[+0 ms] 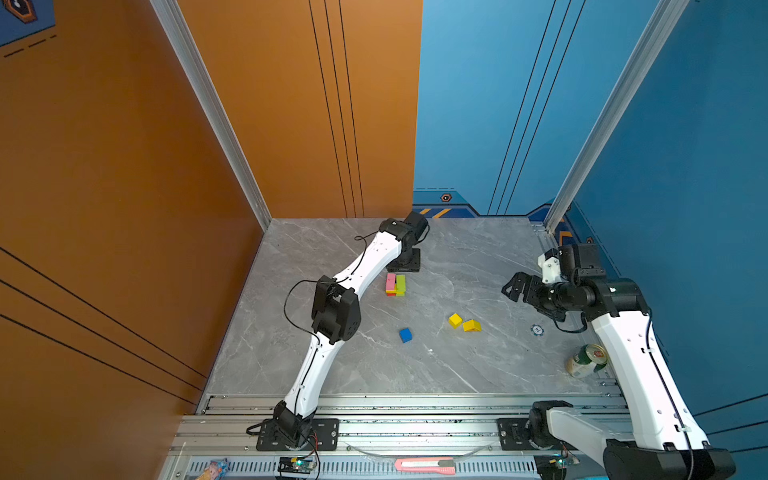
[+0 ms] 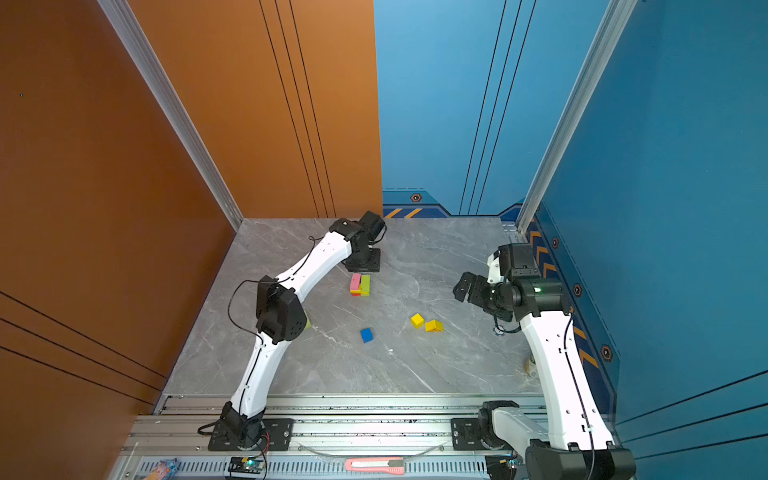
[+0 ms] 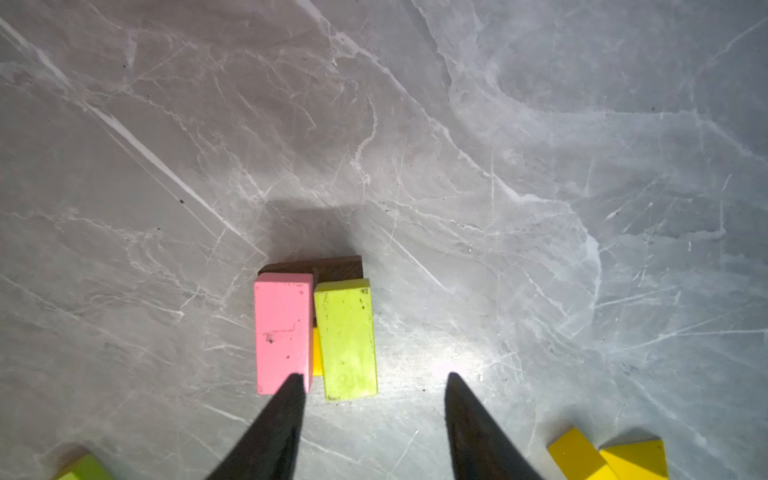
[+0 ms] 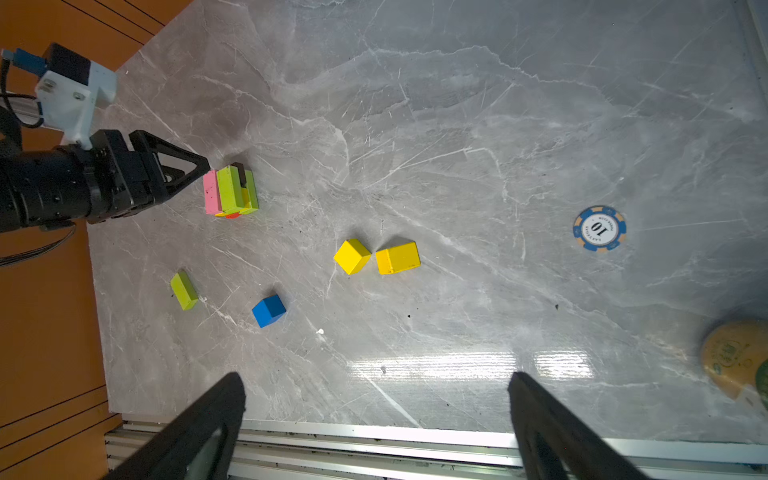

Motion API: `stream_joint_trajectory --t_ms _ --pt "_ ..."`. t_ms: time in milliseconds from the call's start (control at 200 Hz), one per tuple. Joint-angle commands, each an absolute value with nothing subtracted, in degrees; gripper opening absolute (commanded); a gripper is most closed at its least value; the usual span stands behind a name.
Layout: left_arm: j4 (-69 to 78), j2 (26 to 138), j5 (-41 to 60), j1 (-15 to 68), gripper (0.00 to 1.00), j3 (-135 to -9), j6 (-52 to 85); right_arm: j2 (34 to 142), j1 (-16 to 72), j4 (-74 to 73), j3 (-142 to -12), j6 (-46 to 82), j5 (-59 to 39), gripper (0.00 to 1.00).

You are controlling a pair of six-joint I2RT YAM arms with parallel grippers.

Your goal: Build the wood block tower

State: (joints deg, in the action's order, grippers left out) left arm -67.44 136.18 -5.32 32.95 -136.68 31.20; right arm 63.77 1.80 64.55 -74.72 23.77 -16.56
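Left gripper [image 3: 374, 376]: jaws apart, nothing held. It sits low, right at the near end of the tower [image 1: 395, 284]. One finger [image 3: 286, 415] overlaps the corner of the pink bar [image 3: 283, 332]; can't tell if it touches. The other finger stands clear of the lime-green bar [image 3: 345, 338], with bare table [image 1: 478, 257] between.

Top layer is the pink and lime-green bars side by side with a slim gap. A yellow bar [image 3: 317, 353] shows through it. A brown bar [image 3: 332, 268] lies crosswise underneath at the end away from the gripper. A red block [image 4: 232, 215] peeks out at the base.

Right gripper [image 4: 374, 374]: jaws wide, empty, raised, well apart from the tower. Ahead of it are the yellow cube [image 4: 352, 256] with the yellow prism [image 4: 397, 258] just beside, the blue cube [image 4: 269, 311], and a loose lime-green bar [image 4: 183, 290]. The poker chip [image 4: 599, 228] and drinks can [image 1: 587, 360] lie off to its side.
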Motion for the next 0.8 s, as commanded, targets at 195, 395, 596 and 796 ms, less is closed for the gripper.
stream_joint_trajectory --t_ms 195,395,596,796 --pt "-74.4 134.5 -7.2 32.8 0.75 -136.5 27.4 64.8 1.2 65.5 -75.8 23.5 -17.6 1.00" --pt "-74.4 135.5 -7.5 32.9 0.76 -135.1 26.3 64.7 1.3 65.5 -76.0 23.9 -18.4 1.00" --pt "-74.4 136.8 -8.0 32.8 0.78 -134.8 25.2 63.9 1.3 65.6 -75.3 24.6 -18.0 1.00" --pt "-74.4 138.2 -8.1 32.7 0.83 -134.2 24.8 63.7 1.4 65.6 -75.3 24.8 -17.9 1.00"
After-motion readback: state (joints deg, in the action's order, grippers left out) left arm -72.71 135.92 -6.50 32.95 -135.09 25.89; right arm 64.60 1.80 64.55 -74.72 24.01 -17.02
